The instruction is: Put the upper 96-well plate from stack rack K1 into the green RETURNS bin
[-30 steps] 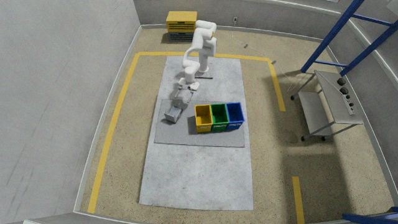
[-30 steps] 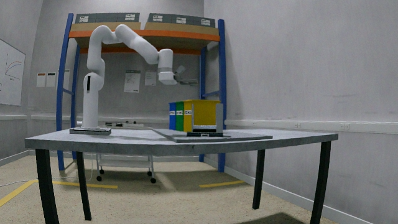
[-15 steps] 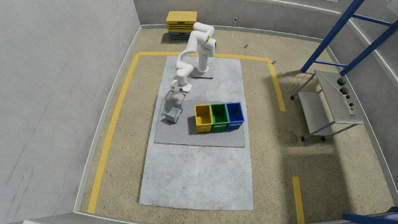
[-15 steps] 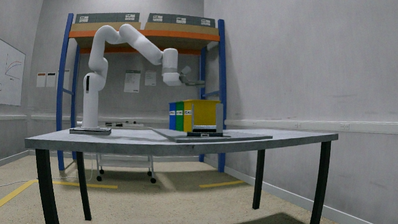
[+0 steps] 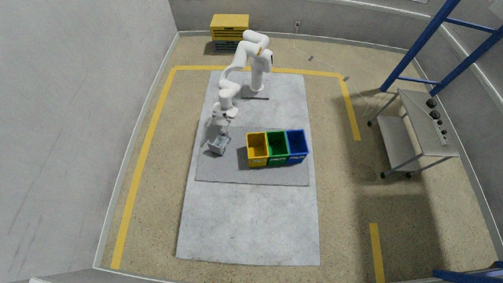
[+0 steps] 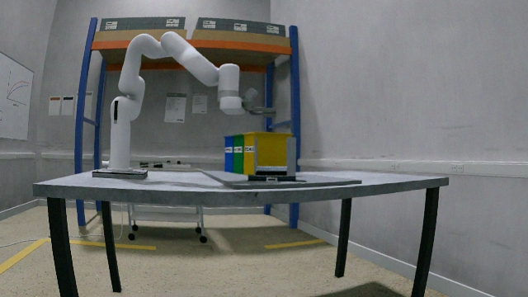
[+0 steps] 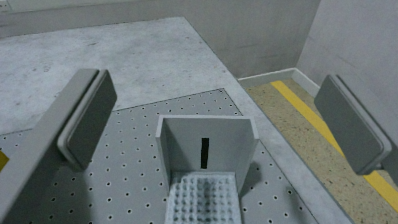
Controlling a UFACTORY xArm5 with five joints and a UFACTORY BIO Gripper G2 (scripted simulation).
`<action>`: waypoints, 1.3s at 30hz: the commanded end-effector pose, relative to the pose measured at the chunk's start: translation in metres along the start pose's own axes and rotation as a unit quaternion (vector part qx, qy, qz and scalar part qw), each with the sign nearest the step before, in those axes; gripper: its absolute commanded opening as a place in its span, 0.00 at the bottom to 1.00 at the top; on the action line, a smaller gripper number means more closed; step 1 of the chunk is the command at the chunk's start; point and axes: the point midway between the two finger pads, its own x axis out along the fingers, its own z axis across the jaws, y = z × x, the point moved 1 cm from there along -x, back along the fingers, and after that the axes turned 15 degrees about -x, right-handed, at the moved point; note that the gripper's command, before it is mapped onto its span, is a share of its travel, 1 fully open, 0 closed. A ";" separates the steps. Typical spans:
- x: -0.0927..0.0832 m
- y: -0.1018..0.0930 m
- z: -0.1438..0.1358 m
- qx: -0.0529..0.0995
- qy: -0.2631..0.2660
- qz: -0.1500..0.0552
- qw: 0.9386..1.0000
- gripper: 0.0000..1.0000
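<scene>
matt grey perforated mat [image 5: 275, 177] [image 6: 330, 183] [image 7: 125, 165], smooth white arm [image 5: 256, 75] [image 6: 120, 144], speckled floor [image 5: 149, 220] [image 6: 173, 268] [image 7: 265, 102]

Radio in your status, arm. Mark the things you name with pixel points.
Gripper [image 6: 270, 111] [image 7: 225, 125] open, holding nothing, above rack [image 5: 217, 147] [image 6: 291, 154] [image 7: 207, 127]. Upper plate [image 7: 204, 200] in rack. Green bin [image 5: 277, 161] [image 6: 238, 158] upright, yellow [image 5: 257, 162] [image 6: 268, 154] and blue [image 5: 297, 158] [image 6: 228, 162] beside it. Nothing seen between gripper and plate.

In the top view, three bins [image 5: 277, 160] [image 6: 272, 148] [image 7: 2, 159] stand in a row, right of rack K1 [image 5: 214, 148] [image 6: 291, 153] [image 7: 182, 135]. Both rest on a board [image 5: 251, 176] [image 6: 334, 183] [image 7: 130, 150] on the table [image 5: 251, 228] [image 6: 165, 198] [image 7: 110, 50]. A plate [image 7: 204, 200] lies inside K1.
</scene>
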 end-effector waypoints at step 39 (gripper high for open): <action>0.001 0.047 0.013 -0.002 -0.002 -0.005 1.000 0.37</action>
